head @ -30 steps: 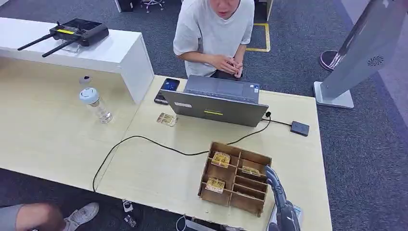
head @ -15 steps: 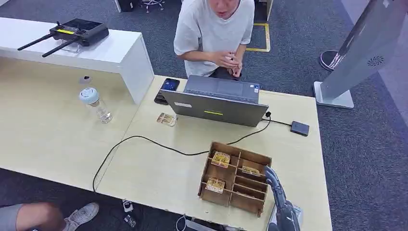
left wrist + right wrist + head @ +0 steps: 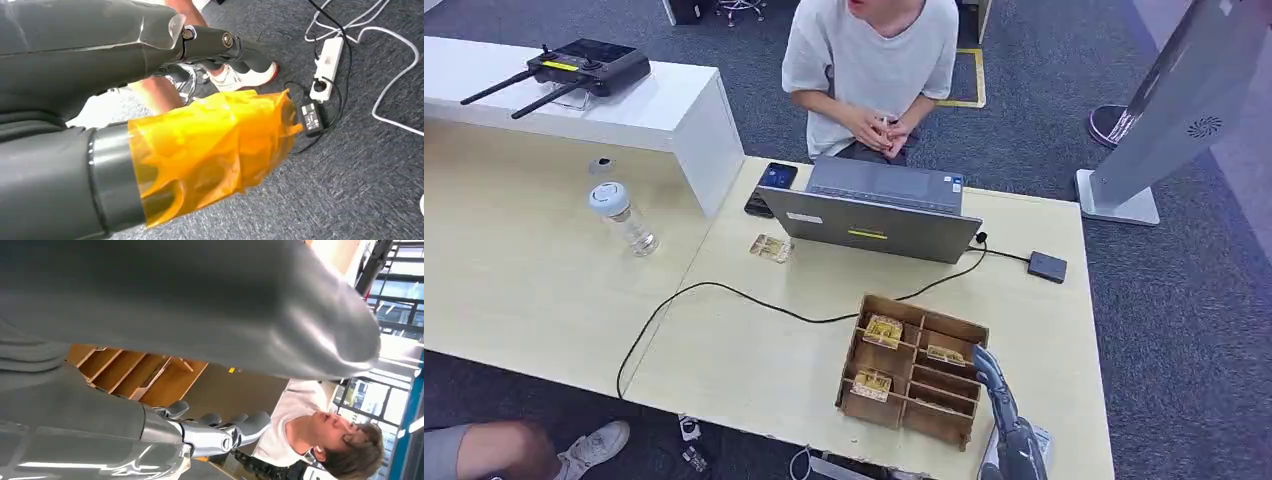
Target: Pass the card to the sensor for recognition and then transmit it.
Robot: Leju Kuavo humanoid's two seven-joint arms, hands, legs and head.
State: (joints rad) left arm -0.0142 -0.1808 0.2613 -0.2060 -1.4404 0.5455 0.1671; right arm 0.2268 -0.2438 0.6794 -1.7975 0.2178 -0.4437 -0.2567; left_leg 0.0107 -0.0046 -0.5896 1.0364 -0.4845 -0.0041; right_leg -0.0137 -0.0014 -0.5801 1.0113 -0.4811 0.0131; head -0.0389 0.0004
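Note:
A wooden divided box [image 3: 910, 399] stands near the table's front edge, with a yellowish card [image 3: 883, 331] in its far-left compartment, another [image 3: 945, 354] to its right and a third [image 3: 872, 382] nearer me. One more card [image 3: 771, 248] lies loose on the table left of the laptop. The small black sensor [image 3: 1047, 266] sits at the right, wired to the laptop. My right hand [image 3: 997, 392] reaches over the box's right side, fingers [image 3: 220, 429] close together and holding nothing above the box [image 3: 135, 375]. My left hand [image 3: 165, 60] hangs over the carpet, holding nothing, its thumb wrapped in orange film.
A grey laptop [image 3: 876, 212] stands behind the box, a person [image 3: 874, 60] seated beyond it with hands clasped. A phone [image 3: 772, 186], a bottle [image 3: 624, 217] and a black cable [image 3: 724, 290] lie to the left. A controller [image 3: 574, 68] rests on the white shelf. A grey stand [image 3: 1164, 110] rises at the right.
The person has sat back a little, hands still clasped. My right hand has stayed over the box's right side.

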